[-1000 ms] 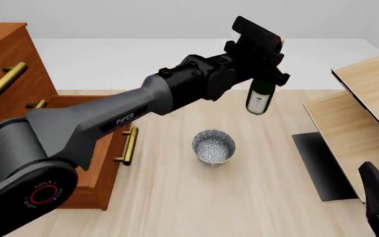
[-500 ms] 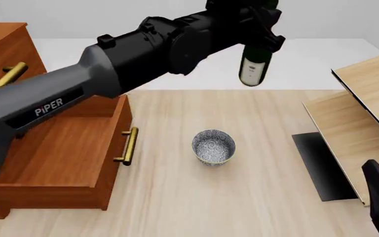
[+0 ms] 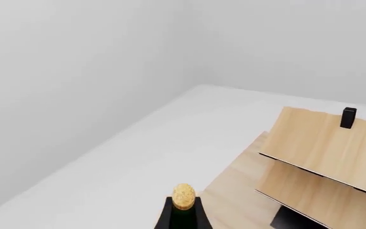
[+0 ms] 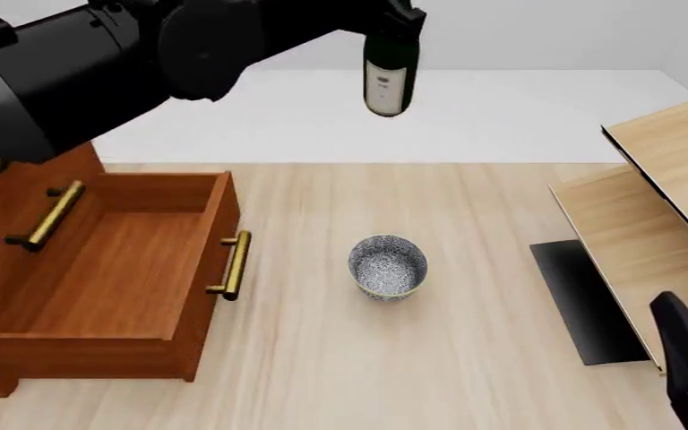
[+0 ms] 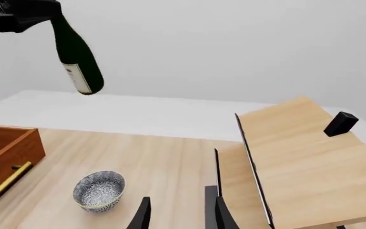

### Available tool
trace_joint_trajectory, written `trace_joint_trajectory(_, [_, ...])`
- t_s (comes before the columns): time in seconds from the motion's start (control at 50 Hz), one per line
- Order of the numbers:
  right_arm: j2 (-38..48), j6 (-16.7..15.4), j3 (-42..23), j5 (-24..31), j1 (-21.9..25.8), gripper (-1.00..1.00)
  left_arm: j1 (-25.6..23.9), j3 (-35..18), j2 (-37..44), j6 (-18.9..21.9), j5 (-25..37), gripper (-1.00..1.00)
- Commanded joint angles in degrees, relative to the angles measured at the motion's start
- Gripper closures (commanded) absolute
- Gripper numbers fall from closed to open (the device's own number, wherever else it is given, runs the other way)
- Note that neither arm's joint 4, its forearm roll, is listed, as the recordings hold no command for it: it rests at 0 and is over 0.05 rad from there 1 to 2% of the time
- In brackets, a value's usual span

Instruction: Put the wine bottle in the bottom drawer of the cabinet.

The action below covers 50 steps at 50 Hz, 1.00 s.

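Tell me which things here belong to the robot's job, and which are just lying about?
Part of the job:
- wine bottle, held up in the air by the left gripper
- bottom drawer, pulled open
- cabinet

Just lying about:
- speckled bowl on the table
- pale wooden shelf at the right
- right gripper, idle and open

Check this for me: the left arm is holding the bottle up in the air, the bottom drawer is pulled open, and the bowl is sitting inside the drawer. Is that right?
Not quite. The bowl is not in the drawer; the front view shows it standing on the table, beside the drawer's handle end and apart from it. The rest holds: the left end effector holds the bottle aloft, and the drawer is pulled open.
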Motion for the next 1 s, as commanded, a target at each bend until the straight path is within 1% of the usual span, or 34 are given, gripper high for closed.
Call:
trace_joint_trajectory(0.02, [0.0, -0.72, -0.25, 0.09, 0.91, -1.0, 4.18, 3.47, -6.35, 1.64, 1.76, 1.0])
trace_joint_trajectory(0.06, [0.0, -0.76, -0.34, 0.02, 0.96, -1.0, 3.89, 5.13, -7.98, 3.08, 1.38, 1.0])
trace_joint_trajectory(0.08, [0.0, -0.67, -0.24, -0.12, 0.9, -1.0, 4.13, 5.29, -8.51, 2.78, 1.78, 1.0])
trace_joint_trajectory(0.1, [0.0, -0.68, -0.03, -0.3, 0.89, -1.0, 5.21, 4.64, -8.53, 1.26, 2.71, 1.0])
trace_joint_trajectory(0.12, [0.0, -0.72, 0.29, -0.51, 0.97, -1.0, 5.83, 4.52, -8.56, 1.41, 3.36, 1.0])
trace_joint_trajectory(0.14, [0.0, -0.62, 0.44, -0.64, 1.02, -1.0, 5.42, 5.19, -9.15, 1.78, 2.95, 1.0])
trace_joint_trajectory(0.18, [0.0, -0.37, 0.7, -1.0, 1.16, -1.0, 6.87, 4.9, -9.52, -0.02, 4.37, 1.0])
trace_joint_trajectory(0.22, [0.0, -0.31, 1.05, -1.45, 1.35, -1.0, 7.46, 6.01, -10.81, -0.18, 4.28, 1.0])
trace_joint_trajectory(0.24, [0.0, -0.15, 1.18, -1.63, 1.47, -1.0, 8.55, 5.35, -10.63, -1.24, 5.88, 1.0])
trace_joint_trajectory(0.26, [0.0, -0.18, 1.28, -1.72, 1.57, -1.0, 8.91, 5.71, -11.11, -0.91, 5.76, 1.0])
trace_joint_trajectory(0.3, [0.0, -0.09, 1.41, -1.98, 1.86, -1.0, 10.24, 5.52, -11.78, -1.79, 6.73, 1.0])
trace_joint_trajectory(0.32, [0.0, -0.19, 1.5, -2.11, 2.07, -1.0, 11.69, 5.54, -11.87, -0.37, 7.65, 1.0])
trace_joint_trajectory(0.34, [0.0, -0.06, 1.51, -2.19, 2.19, -1.0, 13.11, 5.33, -12.19, -1.05, 7.82, 1.0])
trace_joint_trajectory(0.38, [0.0, -0.16, 1.66, -2.39, 2.4, -1.0, 12.82, 4.43, -12.58, -2.34, 9.35, 1.0])
trace_joint_trajectory(0.4, [0.0, -0.03, 1.71, -2.51, 2.43, -1.0, 13.35, 3.51, -12.63, -4.22, 10.88, 1.0])
trace_joint_trajectory(0.42, [0.0, -0.03, 1.79, -2.62, 2.57, -1.0, 14.34, 3.28, -13.12, -4.92, 11.81, 1.0])
trace_joint_trajectory(0.44, [0.0, -0.03, 1.76, -2.68, 2.85, -1.0, 13.98, 3.9, -13.42, -3.36, 12.06, 1.0])
trace_joint_trajectory(0.46, [0.0, 0.02, 1.73, -2.74, 2.83, -1.0, 14.03, 4.29, -13.75, -3.09, 12.29, 1.0])
trace_joint_trajectory(0.48, [0.0, 0.03, 1.81, -2.83, 2.85, -1.0, 15.16, 4.14, -13.67, -3.12, 13.36, 1.0])
trace_joint_trajectory(0.5, [0.0, 0.05, 1.8, -2.86, 2.97, -1.0, 16.73, 3.24, -13.33, -4.89, 14.75, 1.0])
trace_joint_trajectory(0.52, [0.0, 0.11, 1.74, -2.89, 3.04, -1.0, 17.6, 2.49, -12.88, -5.22, 16.4, 1.0])
trace_joint_trajectory(0.54, [0.0, 0.18, 1.7, -2.93, 3.1, -1.0, 18.41, 3.21, -13.7, -4.1, 16.18, 1.0])
trace_joint_trajectory(0.56, [0.0, 0.16, 1.68, -2.94, 3.2, -1.0, 19.13, 3.06, -14.1, -4.43, 16.55, 1.0])
trace_joint_trajectory(0.6, [0.0, 0.17, 1.63, -2.97, 3.31, -1.0, 19.32, 2.71, -14.56, -4.52, 17.61, 1.0])
trace_joint_trajectory(0.64, [0.0, 0.12, 1.58, -3.0, 3.35, -1.0, 18.41, 3.66, -15.55, -2.65, 17.81, 1.0])
trace_joint_trajectory(0.66, [0.0, -0.02, 1.63, -2.91, 3.49, -1.0, 18.94, 3.66, -15.85, -2.81, 18.25, 1.0])
trace_joint_trajectory(0.7, [0.0, -0.19, 1.4, -2.79, 3.63, -1.0, 20.04, 2.57, -15.7, -3.84, 20.01, 1.0])
trace_joint_trajectory(0.74, [0.0, -0.4, 1.23, -2.74, 3.85, -1.0, 20.83, 2.05, -16.09, -3.73, 21.22, 1.0])
trace_joint_trajectory(0.76, [0.0, -0.23, 1.15, -2.81, 3.78, -1.0, 21.6, 1.11, -15.78, -4.71, 22.68, 1.0])
trace_joint_trajectory(0.82, [0.0, -0.1, 1.25, -2.99, 4.26, -1.0, 22.68, 0.57, -15.61, -4.13, 25.07, 1.0])
trace_joint_trajectory(0.86, [0.01, -0.09, 1.41, -3.23, 4.32, -1.0, 24.56, -0.03, -15.09, -2.45, 27.37, 1.0])
trace_joint_trajectory(0.92, [0.01, 0.08, 1.47, -3.44, 4.51, -1.0, 25.65, -3.65, -13.77, -4.61, 31.5, 1.0])
trace_joint_trajectory(0.94, [0.01, 0.06, 1.65, -3.6, 4.68, -1.0, 26.91, -4.36, -13.65, -4.36, 32.45, 1.0])
trace_joint_trajectory(1.0, [0.01, 0.16, 1.82, -3.75, 5.01, -1.0, 26.66, -4.19, -13.93, -3.5, 33.08, 1.0])
